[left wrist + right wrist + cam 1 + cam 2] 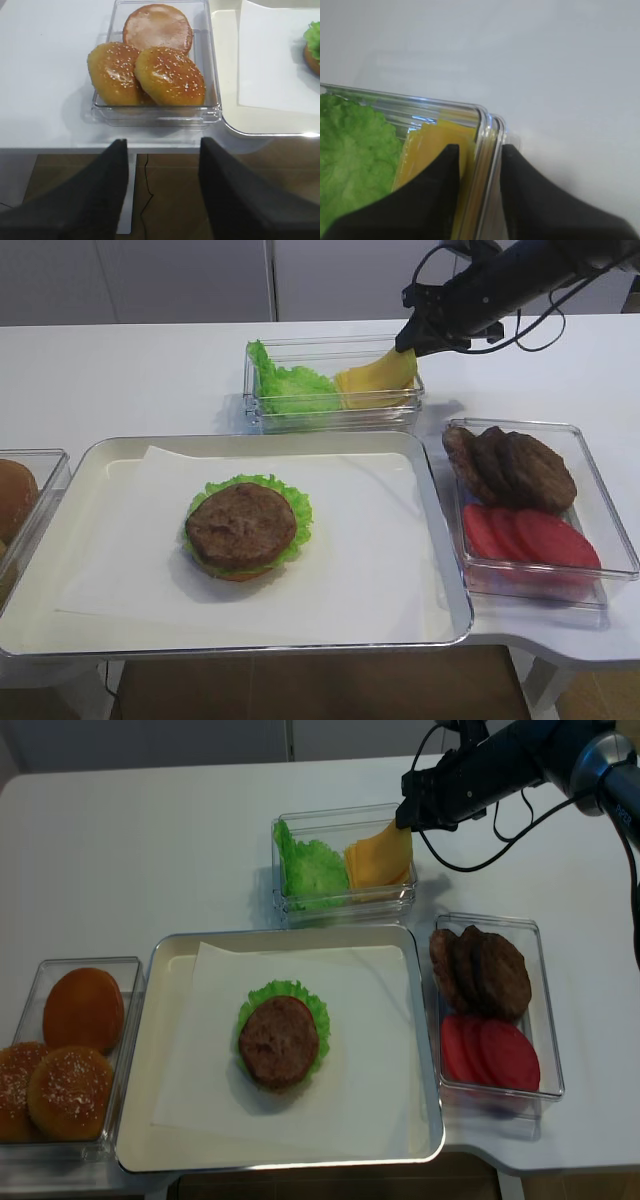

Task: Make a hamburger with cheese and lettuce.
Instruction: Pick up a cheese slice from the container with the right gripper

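Observation:
The hamburger lies on white paper in the tray: bun base, frilly lettuce rim, brown patty on top. Loose lettuce fills the left half of a clear box behind the tray. Beside it leans a bent pile of yellow slices; the cheese as one separate slice does not show. My right gripper is open astride the box's right wall, one finger over the pile, the other outside. My left gripper is open and holds nothing, off the table's front edge.
A clear box of sesame buns stands left of the tray. On the right, another box holds brown patties and red tomato slices. The right arm's cable hangs over the table's back right.

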`<state>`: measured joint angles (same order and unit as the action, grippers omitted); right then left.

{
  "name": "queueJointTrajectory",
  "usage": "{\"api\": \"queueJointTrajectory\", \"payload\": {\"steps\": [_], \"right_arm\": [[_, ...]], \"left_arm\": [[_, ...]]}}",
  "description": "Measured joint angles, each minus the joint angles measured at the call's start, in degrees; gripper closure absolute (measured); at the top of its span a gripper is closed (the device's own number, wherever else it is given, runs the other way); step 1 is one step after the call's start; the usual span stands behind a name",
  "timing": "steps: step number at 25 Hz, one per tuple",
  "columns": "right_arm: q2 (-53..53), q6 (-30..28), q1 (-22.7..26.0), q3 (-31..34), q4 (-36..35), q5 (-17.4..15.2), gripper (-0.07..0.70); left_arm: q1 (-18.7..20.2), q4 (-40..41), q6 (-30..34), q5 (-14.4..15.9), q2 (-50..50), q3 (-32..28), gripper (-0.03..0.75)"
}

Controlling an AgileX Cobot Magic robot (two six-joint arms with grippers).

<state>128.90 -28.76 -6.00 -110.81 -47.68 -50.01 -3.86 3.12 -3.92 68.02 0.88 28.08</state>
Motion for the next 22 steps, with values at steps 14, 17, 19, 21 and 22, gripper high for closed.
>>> {"api": "queueJointTrajectory", "payload": {"steps": [14, 17, 19, 21, 22], "right_arm": [[-0.7, 0.1, 0.0, 0.0, 0.4, -0.1, 0.502], [-0.7, 0.1, 0.0, 0.0, 0.4, -0.1, 0.512], [-0.7, 0.1, 0.0, 0.0, 0.3, -0.1, 0.514], [-0.7, 0.1, 0.0, 0.0, 0.3, -0.1, 0.519], [-0.7, 0.1, 0.0, 0.0, 0.3, -0.2, 0.530]], "left_arm": [[0.0, 0.0, 0.0, 0.0, 0.0, 0.0, 0.371], [0.0, 0.0, 0.0, 0.0, 0.0, 0.0, 0.371], [0.0, 0.0, 0.0, 0.0, 0.0, 0.0, 0.371], [0.0, 0.0, 0.0, 0.0, 0.0, 0.0, 0.371], [0.0, 0.0, 0.0, 0.0, 0.0, 0.0, 0.371]]}}
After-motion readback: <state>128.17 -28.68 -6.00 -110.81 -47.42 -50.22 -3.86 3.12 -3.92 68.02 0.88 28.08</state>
